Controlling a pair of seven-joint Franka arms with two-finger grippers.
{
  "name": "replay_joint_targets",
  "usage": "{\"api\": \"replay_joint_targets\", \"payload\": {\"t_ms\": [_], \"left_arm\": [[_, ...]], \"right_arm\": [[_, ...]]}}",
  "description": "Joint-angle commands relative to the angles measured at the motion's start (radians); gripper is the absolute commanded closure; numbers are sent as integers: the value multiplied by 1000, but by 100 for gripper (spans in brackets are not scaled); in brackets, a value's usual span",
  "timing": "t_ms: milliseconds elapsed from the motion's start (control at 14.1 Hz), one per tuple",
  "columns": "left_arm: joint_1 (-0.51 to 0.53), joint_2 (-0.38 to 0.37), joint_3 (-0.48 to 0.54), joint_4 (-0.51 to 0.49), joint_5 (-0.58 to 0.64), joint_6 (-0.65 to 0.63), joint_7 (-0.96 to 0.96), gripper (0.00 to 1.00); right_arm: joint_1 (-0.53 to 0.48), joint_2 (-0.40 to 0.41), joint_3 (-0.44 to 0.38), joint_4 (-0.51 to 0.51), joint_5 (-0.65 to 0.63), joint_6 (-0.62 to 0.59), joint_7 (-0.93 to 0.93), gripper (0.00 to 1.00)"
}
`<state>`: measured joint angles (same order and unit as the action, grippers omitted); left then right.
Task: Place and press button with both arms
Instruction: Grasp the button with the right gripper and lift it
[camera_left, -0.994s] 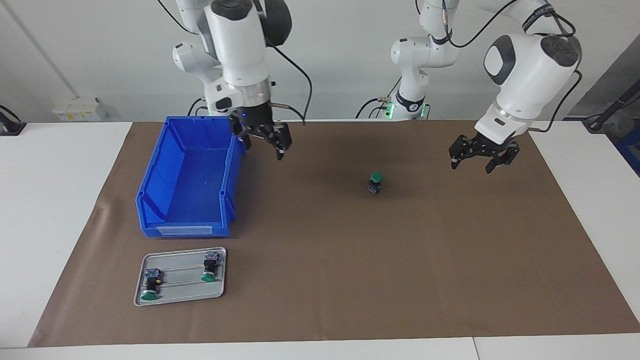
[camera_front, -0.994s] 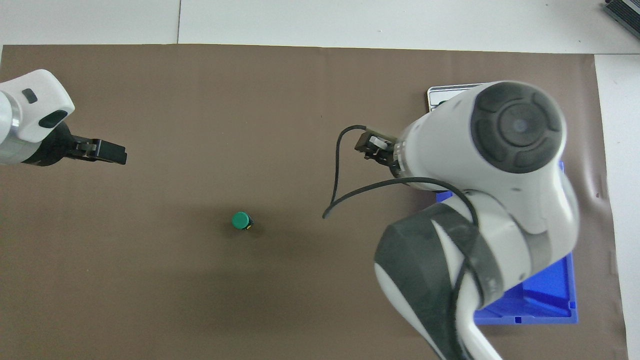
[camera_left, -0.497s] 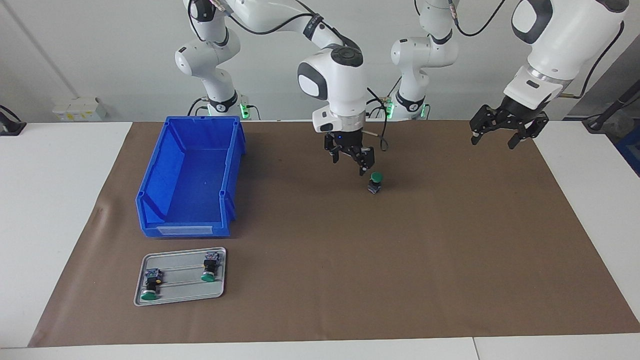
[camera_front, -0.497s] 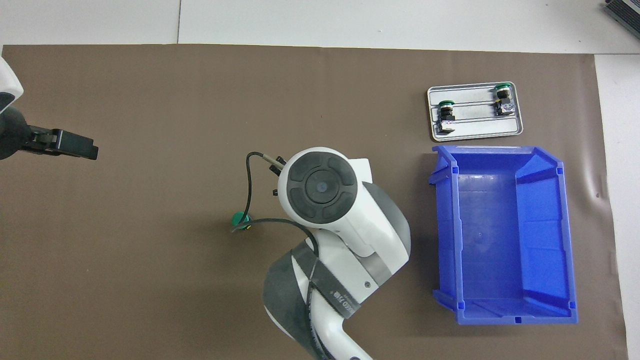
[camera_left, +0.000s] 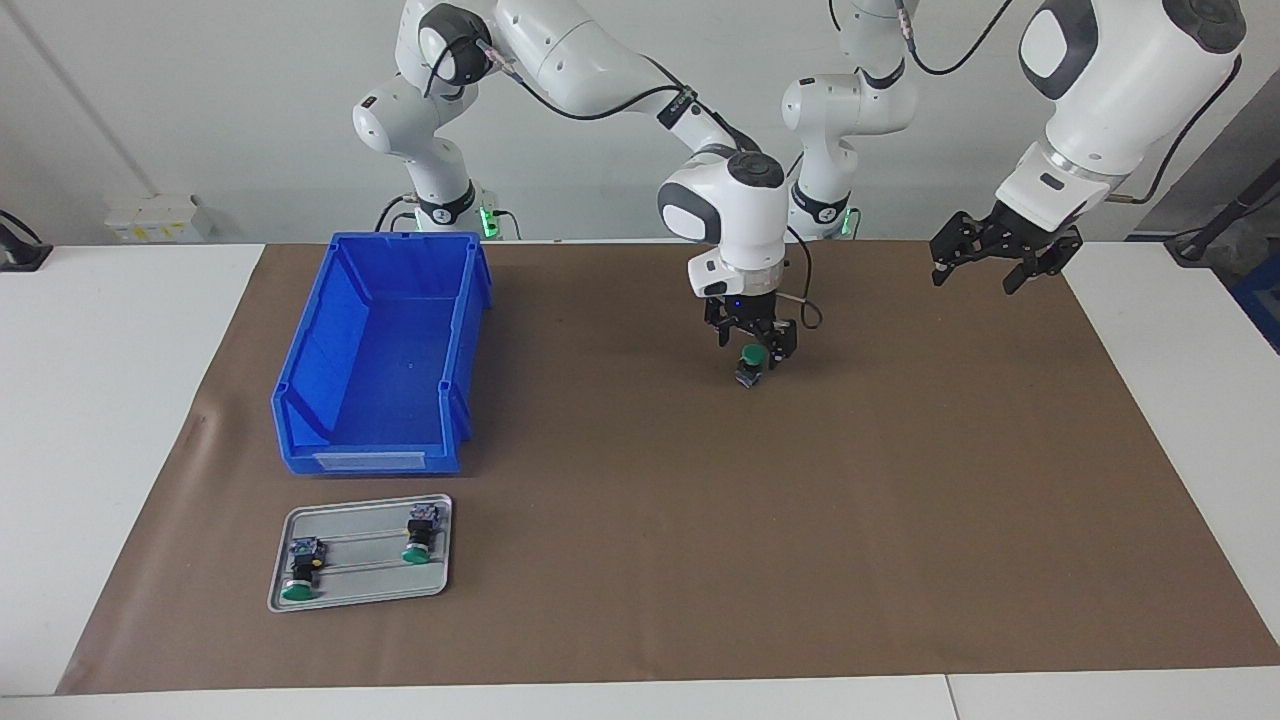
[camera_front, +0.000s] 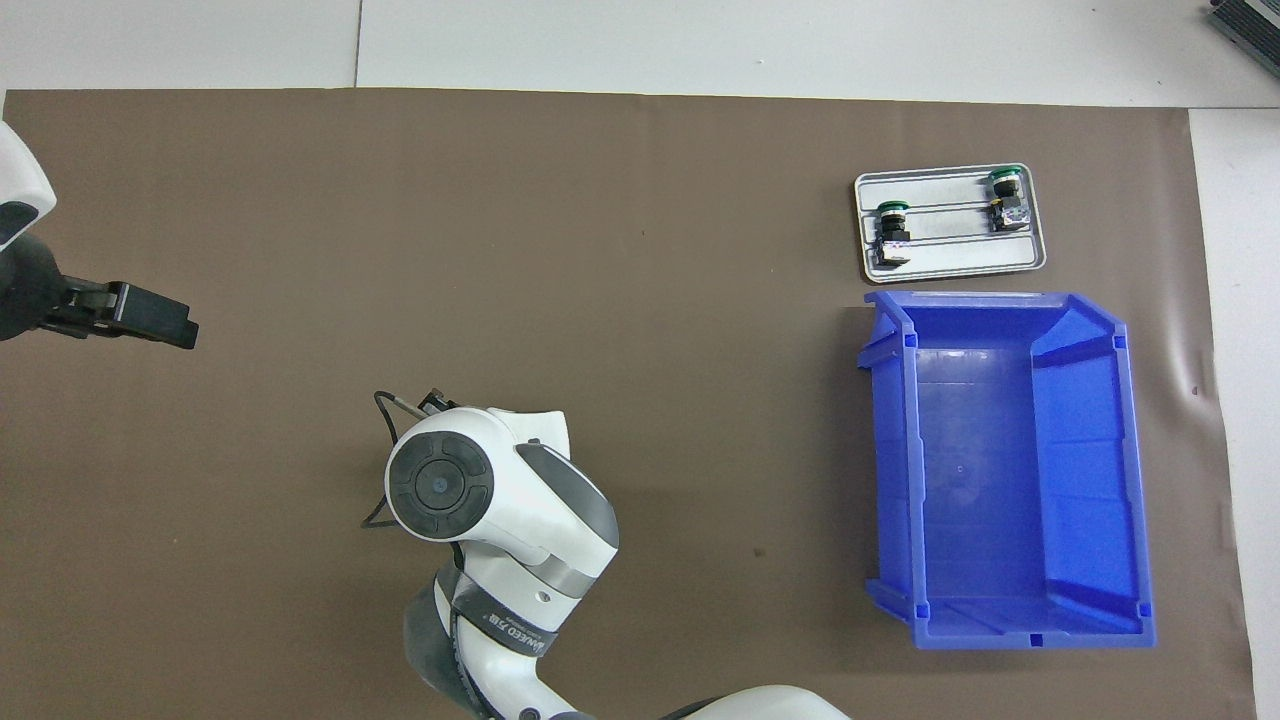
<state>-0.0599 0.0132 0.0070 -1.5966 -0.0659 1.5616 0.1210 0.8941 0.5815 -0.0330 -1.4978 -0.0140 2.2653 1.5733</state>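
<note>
Green-capped and upright, the button (camera_left: 752, 364) stands on the brown mat (camera_left: 640, 560) covering the counter (camera_left: 110, 420), well away from the blue bin (camera_left: 380, 355) toward the left arm's end, with the right end effector (camera_left: 755, 347) lowered directly over it. Its fingers (camera_left: 784, 344) are parted and straddle the green cap; whether they touch it cannot be told, and in the overhead view the right arm's wrist hides the button entirely. Up in the air, well clear of the button and over the mat's edge at the left arm's end of the counter, the left end effector (camera_left: 976, 264) waits with its fingers spread and nothing between them. Two more buttons lie on their sides in the metal tray (camera_left: 360, 590), which sits just beside the bin and farther from the robots than it. This button has stayed where it was, and the step in hand looks like the right arm moving in to grip it. The next move likely calls for the right fingers to close squarely on the black body without tipping it, so the left arm can come in and push straight down on the cap.
</note>
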Motion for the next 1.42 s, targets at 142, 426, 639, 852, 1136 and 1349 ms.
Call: {"api": "replay_joint_targets", "payload": {"t_ms": [142, 426, 639, 852, 1136, 1349], "left_arm": [[12, -26, -12, -23, 43, -6, -3, 0], [12, -27, -13, -25, 43, 3, -6, 0], [12, -27, -13, -23, 44, 5, -6, 0], [12, -27, -13, -23, 44, -3, -7, 0], [14, -42, 4, -17, 47, -9, -3, 0], [11, -42, 4, -14, 57, -8, -1, 0]], "right_arm": [[6, 11, -2, -64, -3, 104, 13, 0], [6, 9, -2, -101, -1, 149, 11, 0], [14, 3, -1, -133, 5, 181, 11, 14], [11, 3, -1, -124, 2, 172, 4, 100], [-21, 1, -1, -53, 9, 99, -39, 100], [-101, -115, 1, -62, 16, -54, -190, 100]]}}
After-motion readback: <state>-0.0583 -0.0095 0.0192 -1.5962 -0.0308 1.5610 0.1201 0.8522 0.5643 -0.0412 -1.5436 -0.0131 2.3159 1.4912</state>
